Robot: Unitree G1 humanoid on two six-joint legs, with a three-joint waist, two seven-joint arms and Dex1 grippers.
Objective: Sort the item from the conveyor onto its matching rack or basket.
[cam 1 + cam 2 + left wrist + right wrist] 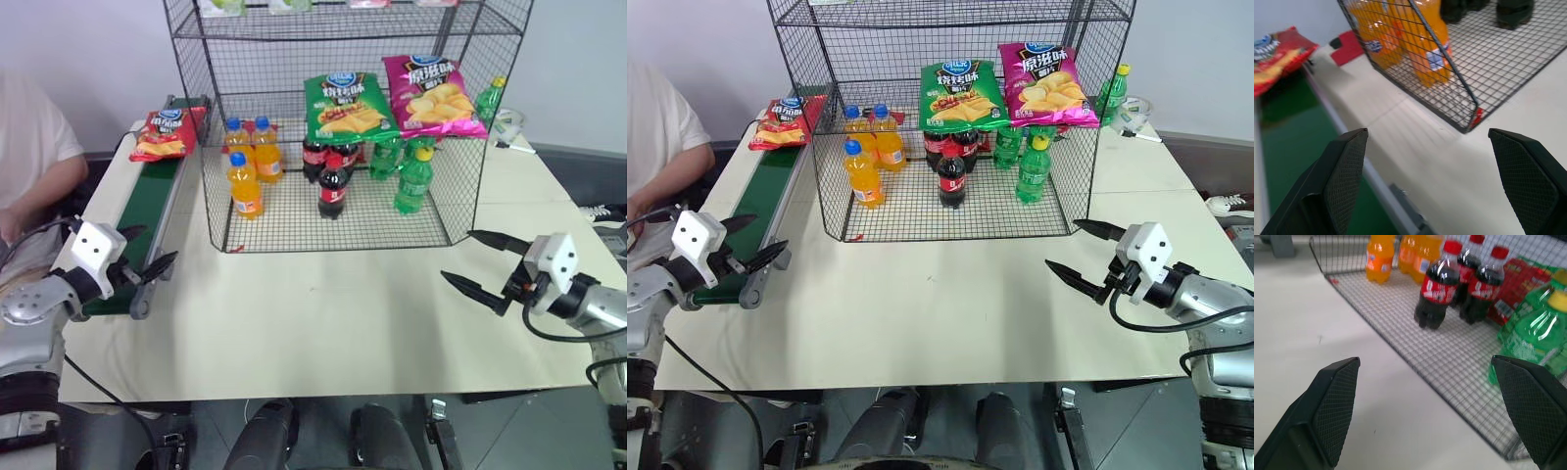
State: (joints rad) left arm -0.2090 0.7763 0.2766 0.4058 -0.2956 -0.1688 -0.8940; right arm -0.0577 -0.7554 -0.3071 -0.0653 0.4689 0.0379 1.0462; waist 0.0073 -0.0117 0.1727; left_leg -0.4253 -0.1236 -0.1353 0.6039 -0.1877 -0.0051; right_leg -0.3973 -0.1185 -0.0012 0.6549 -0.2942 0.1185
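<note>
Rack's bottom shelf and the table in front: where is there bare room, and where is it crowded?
Bare: the table between the rack front and the near edge, and the shelf's front strip. Crowded: the shelf's rear, with orange bottles, cola bottles and green bottles. The red chip bag fills the conveyor's far end.

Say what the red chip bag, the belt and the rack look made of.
Red chip bag: probably glossy plastic film, crinkled and shiny.
Conveyor: matte dark green belt, likely rubber or PVC, with grey metal rails.
Rack: dark coated wire mesh, judging by its thin grid.

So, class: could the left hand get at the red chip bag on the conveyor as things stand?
Probably yes: the open left hand hovers over the conveyor's near end, nothing lies between it and the red chip bag.
</note>
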